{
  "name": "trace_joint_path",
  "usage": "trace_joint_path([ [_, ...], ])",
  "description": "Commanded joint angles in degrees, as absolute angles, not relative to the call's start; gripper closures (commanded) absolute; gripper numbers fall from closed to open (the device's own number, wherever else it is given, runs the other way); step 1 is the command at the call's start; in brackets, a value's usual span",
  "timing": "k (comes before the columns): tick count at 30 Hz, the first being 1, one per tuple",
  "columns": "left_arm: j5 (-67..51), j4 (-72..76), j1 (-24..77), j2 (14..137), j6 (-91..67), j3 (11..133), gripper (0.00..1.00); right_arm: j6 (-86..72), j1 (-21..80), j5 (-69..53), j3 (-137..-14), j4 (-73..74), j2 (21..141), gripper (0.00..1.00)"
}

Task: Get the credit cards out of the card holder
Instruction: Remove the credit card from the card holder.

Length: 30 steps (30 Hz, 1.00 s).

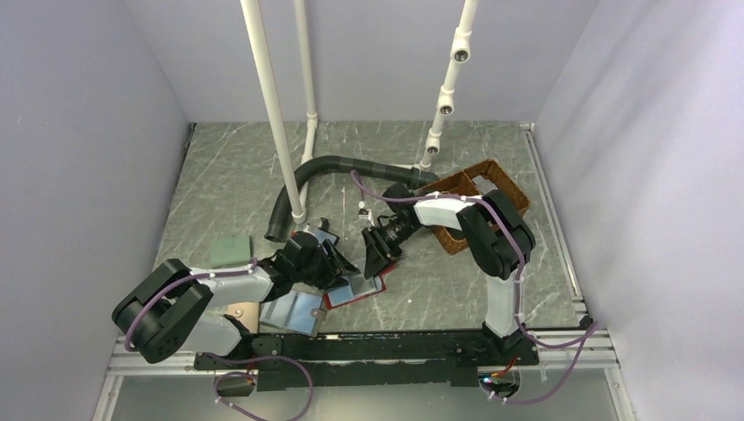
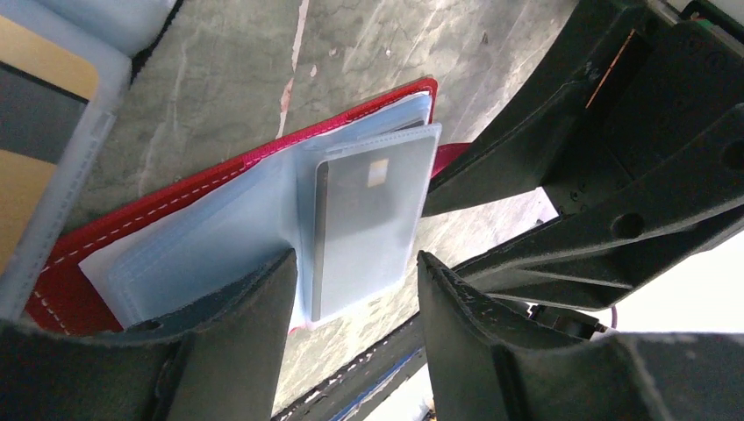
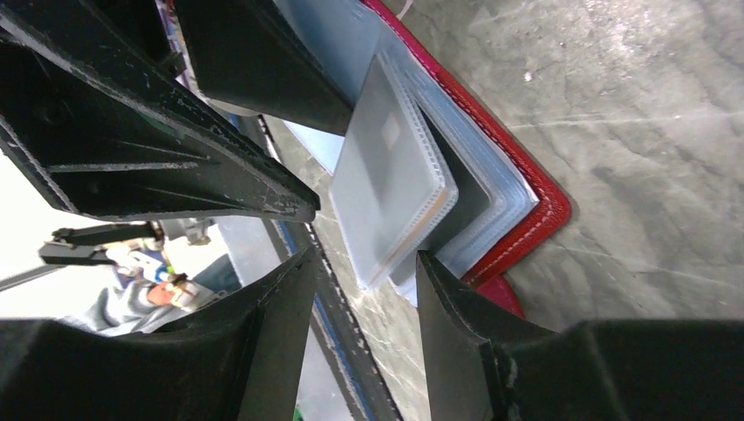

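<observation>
1. Your card holder (image 2: 189,186) lies open on the grey marbled worktop (image 2: 219,79), between the two arms and toward the near edge. Its red cover with white stitching is underneath, and the clear plastic sleeves fan up from it.
2. One sleeve stands raised off the rest. A grey credit card (image 2: 364,228) sits inside it, with a small pale chip (image 2: 378,172) toward one end. Any name or number on the card is blurred by the plastic and cannot be read.
3. Your left pincer (image 2: 355,263) has its jaws partly apart, with the end of that raised sleeve between them. One finger (image 2: 254,342) overlaps the sleeve's edge, but the sleeve is not pinched.
4. Your right pincer (image 3: 364,259) faces the left one across the holder, jaws also partly apart. The sleeve's corner lies between them with a gap showing on one side, so it grips nothing.
5. Just beside the holder lies a second case (image 2: 44,132) with tan and grey bands behind a frosted rim.
6. A brown wicker basket (image 1: 491,180) sits behind your right arm.
</observation>
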<state>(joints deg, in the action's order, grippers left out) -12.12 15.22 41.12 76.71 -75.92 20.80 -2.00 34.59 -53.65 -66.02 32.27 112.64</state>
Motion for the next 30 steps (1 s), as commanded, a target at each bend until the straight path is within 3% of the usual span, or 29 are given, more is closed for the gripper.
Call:
trace_joint_path([
  [1, -11.12, 15.23, 41.3, 77.43, -76.87, 20.45, 0.41, -5.1, 35.07, -58.96, -67.52, 29.71, 113.99, 0.52],
  [11, -9.91, 15.82, 41.26, 75.93, -78.66, 19.38, 0.38, -11.0, 35.09, -67.46, -66.99, 24.21, 113.81, 0.58],
  [13, -9.25, 16.46, 41.24, 75.03, -79.27, 19.0, 0.31, -13.15, 35.15, -70.48, -66.15, 21.43, 113.22, 0.59],
  [19, -7.64, 18.98, 41.31, 72.85, -80.95, 17.65, 0.28, -15.21, 37.12, -73.21, -66.04, 19.58, 113.51, 0.59],
  [30, -6.32, 21.17, 41.3, 71.14, -83.41, 14.91, 0.28, -19.26, 39.73, -77.77, -66.75, 16.02, 115.47, 0.6],
])
